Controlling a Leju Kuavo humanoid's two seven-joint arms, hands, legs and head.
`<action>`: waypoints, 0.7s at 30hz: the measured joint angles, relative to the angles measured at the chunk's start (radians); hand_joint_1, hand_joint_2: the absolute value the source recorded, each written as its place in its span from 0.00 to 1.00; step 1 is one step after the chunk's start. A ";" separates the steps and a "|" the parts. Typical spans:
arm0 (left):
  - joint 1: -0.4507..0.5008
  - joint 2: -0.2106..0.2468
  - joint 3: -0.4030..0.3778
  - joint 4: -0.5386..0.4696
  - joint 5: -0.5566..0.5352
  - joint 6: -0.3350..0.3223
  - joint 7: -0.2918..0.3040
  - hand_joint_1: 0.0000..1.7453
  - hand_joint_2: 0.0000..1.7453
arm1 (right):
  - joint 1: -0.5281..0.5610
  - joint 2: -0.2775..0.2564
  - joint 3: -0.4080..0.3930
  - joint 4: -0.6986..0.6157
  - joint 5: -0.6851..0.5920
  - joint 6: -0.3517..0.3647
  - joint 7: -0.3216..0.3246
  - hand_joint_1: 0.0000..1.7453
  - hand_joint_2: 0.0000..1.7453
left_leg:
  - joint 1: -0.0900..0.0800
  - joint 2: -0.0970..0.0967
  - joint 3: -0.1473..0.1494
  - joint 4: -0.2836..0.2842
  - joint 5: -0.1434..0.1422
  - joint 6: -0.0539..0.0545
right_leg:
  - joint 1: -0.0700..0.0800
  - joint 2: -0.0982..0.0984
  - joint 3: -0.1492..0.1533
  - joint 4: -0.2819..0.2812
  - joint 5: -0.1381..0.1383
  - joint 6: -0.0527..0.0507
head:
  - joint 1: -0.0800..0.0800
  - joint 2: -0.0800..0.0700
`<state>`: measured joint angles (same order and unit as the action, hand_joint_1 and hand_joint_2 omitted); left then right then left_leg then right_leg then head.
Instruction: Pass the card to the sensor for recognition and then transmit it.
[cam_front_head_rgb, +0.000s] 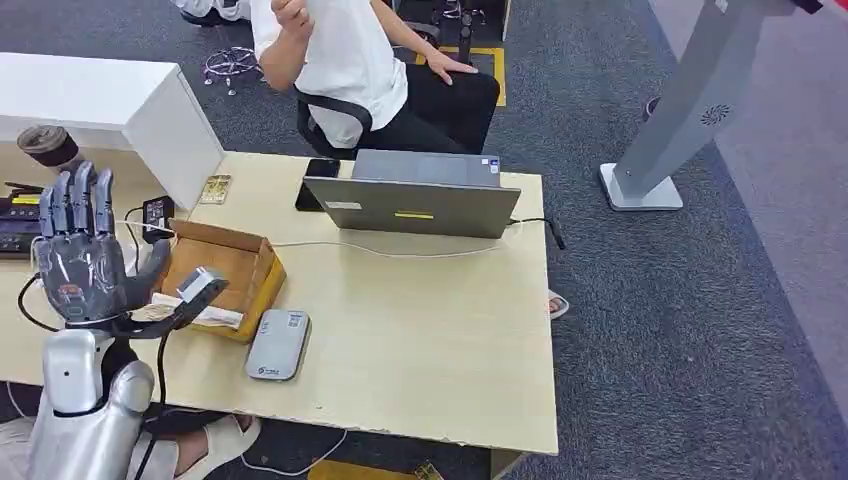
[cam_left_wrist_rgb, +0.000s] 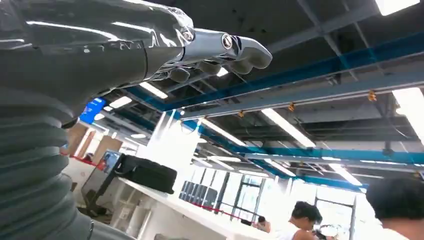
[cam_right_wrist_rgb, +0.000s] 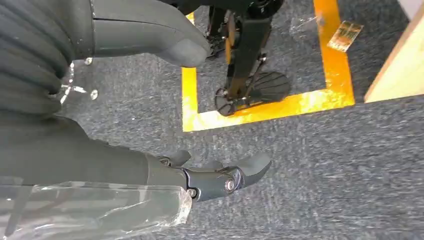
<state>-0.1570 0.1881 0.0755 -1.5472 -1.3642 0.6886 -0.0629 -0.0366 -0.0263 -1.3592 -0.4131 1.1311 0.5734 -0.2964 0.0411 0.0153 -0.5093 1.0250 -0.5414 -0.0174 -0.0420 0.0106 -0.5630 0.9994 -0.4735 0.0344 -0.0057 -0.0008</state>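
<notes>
A small gold-patterned card (cam_front_head_rgb: 215, 188) lies flat on the pale wooden table (cam_front_head_rgb: 420, 320), at its far left by the white cabinet. A flat grey reader (cam_front_head_rgb: 278, 345) lies near the table's front edge. Beside it, a small grey camera sits on a black bracket on my left wrist in front of a cardboard box (cam_front_head_rgb: 215, 270). My left hand (cam_front_head_rgb: 85, 255) is raised at the table's left end, palm forward and fingers straight up, holding nothing. In the left wrist view the left hand (cam_left_wrist_rgb: 150, 50) points at the ceiling. My right hand (cam_right_wrist_rgb: 125, 165) hangs over grey carpet, fingers loosely apart and empty.
An open grey laptop (cam_front_head_rgb: 415, 195) and a black phone (cam_front_head_rgb: 318, 180) stand at the table's far side. Behind them sits a person in a white shirt (cam_front_head_rgb: 340, 50). A white cabinet (cam_front_head_rgb: 100, 100) is at far left. A grey stand (cam_front_head_rgb: 680, 110) rises at right. Cables cross the table.
</notes>
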 joint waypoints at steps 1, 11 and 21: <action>0.019 -0.001 0.008 -0.012 0.007 0.000 -0.009 0.00 1.00 | 0.002 0.000 -0.002 -0.001 0.000 0.000 0.000 0.00 1.00 | 0.000 0.000 0.000 0.000 0.000 0.000 | 0.000 0.000 0.000 0.000 0.000 0.000 | 0.000 0.000; 0.088 -0.005 0.047 -0.063 0.022 0.003 -0.030 0.00 1.00 | 0.007 0.000 -0.016 -0.003 0.000 0.000 0.003 0.00 1.00 | 0.000 0.000 0.000 0.000 0.000 0.000 | 0.000 -0.001 0.000 0.000 0.000 0.000 | 0.000 0.000; 0.251 -0.087 0.127 -0.182 0.251 0.005 -0.265 0.00 1.00 | 0.019 0.012 -0.047 -0.034 -0.011 0.000 0.019 0.00 1.00 | 0.000 0.000 -0.001 0.000 -0.001 0.001 | 0.000 -0.001 0.000 -0.001 -0.001 0.001 | 0.000 0.000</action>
<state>0.0945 0.1008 0.2029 -1.7288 -1.1133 0.6939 -0.3280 -0.0178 -0.0142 -1.4057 -0.4467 1.1200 0.5734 -0.2774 0.0412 0.0152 -0.5101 1.0250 -0.5425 -0.0167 -0.0420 0.0100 -0.5630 0.9981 -0.4742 0.0353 -0.0057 -0.0008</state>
